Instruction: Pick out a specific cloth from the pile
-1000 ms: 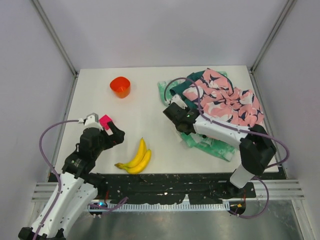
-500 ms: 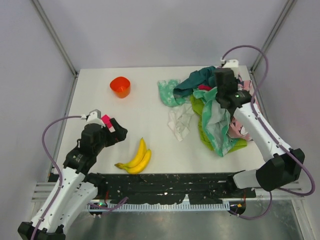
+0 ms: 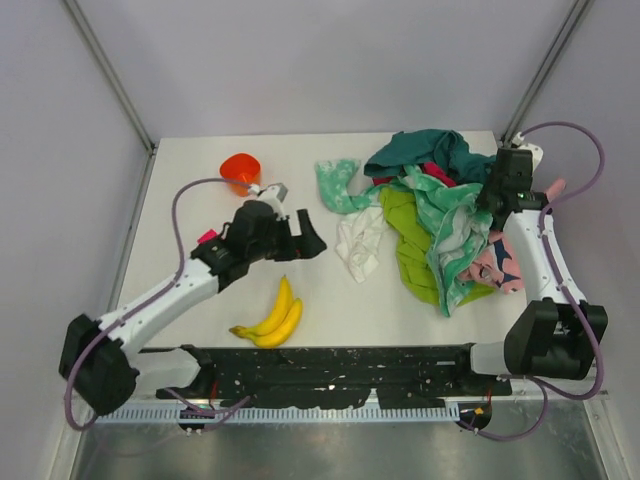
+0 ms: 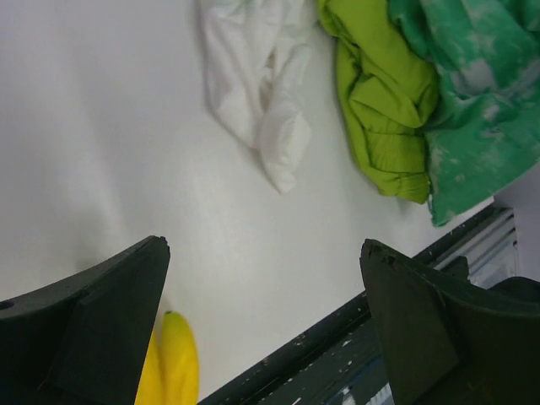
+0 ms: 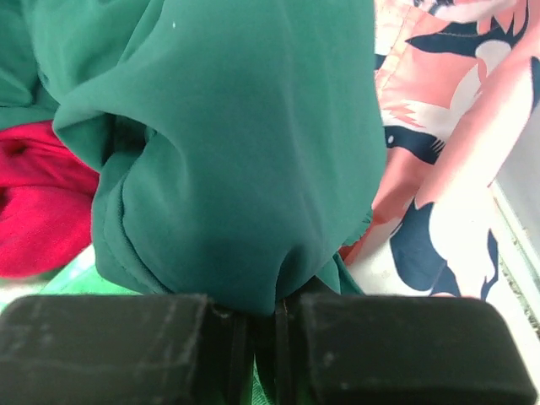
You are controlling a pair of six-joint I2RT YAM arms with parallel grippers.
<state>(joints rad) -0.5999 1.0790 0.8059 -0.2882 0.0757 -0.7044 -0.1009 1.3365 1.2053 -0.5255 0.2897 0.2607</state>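
Fabric of the wanted kind, the cloth [image 3: 403, 238], lies on the worktop [image 3: 190, 200] at the left flank of the pile [image 3: 455, 215], stretched from the heap's middle towards the front edge, with its right side tucked under the mint-green patterned cloth [image 3: 452, 228] and its left side just beside the white cloth [image 3: 358, 240]. The left fingers [image 3: 306, 238] are spread wide and hover above bare worktop to the left of the white cloth, apart from the lime-green piece; in the left wrist view it sits up and to the right, beyond the white cloth, touching neither finger. The right fingers [image 5: 263, 325] are pressed together on a fold of the dark teal cloth [image 5: 236, 126] at the far right of the heap (a red piece [image 5: 38, 211] shows on one side of that fold, the pink printed cloth [image 5: 447, 110] on the other). The near end of the lime-green piece stops short of the worktop's front edge. Open surface runs between the white cloth and the bananas [image 3: 272, 315]; the orange cup [image 3: 240, 173] stands well apart at the far left.
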